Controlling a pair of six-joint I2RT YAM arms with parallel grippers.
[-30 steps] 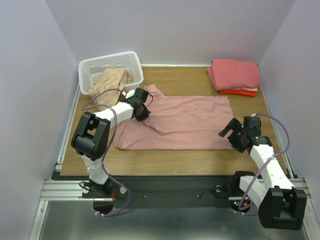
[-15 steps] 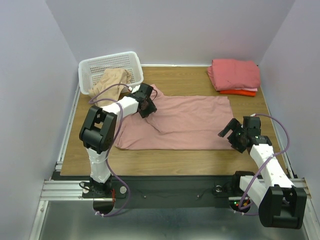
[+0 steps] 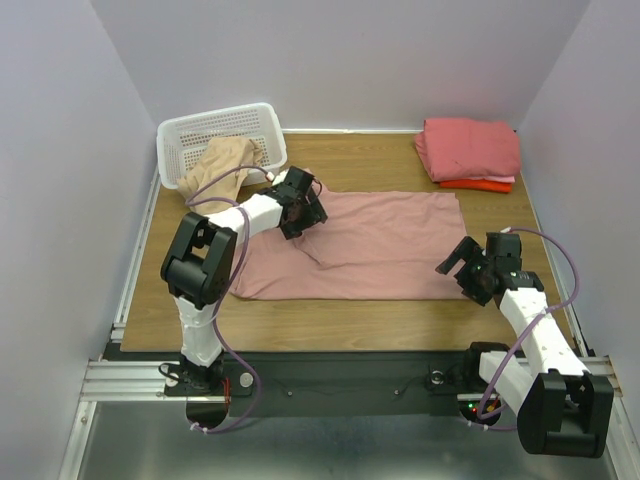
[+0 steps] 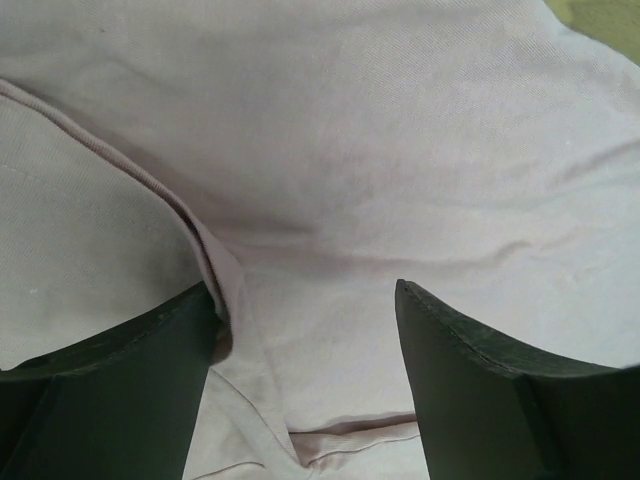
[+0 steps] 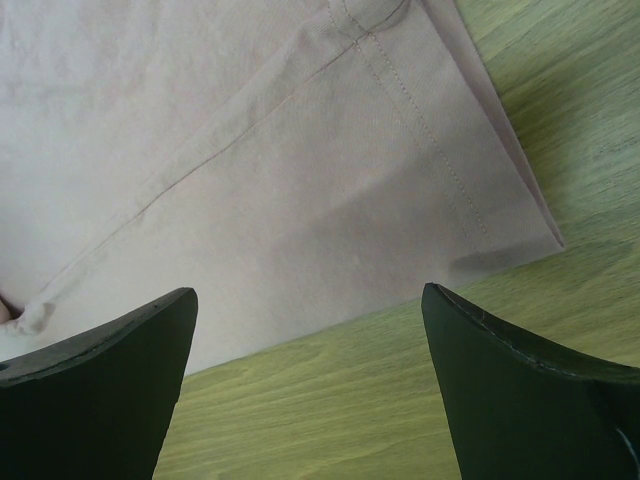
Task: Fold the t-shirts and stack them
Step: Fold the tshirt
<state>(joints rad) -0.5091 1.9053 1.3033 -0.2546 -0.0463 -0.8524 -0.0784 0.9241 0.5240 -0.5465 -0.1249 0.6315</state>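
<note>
A dusty-pink t-shirt lies spread flat across the middle of the table. My left gripper hovers over its upper left part, by the sleeve, jaws open. In the left wrist view the pink cloth fills the frame, and a raised fold runs against the left finger; nothing is clamped in the gripper. My right gripper stands open at the shirt's near right corner. In the right wrist view that gripper is over bare wood just off the hem. A beige t-shirt hangs out of the basket.
The white lattice basket stands at the back left. At the back right is a stack of folded salmon-pink shirts with an orange-red one beneath. Purple walls close in on both sides. Bare wood runs along the near edge.
My left gripper has opened, letting go of the pink cloth, and moved a little back and right over the sleeve area. The right arm has not moved.
</note>
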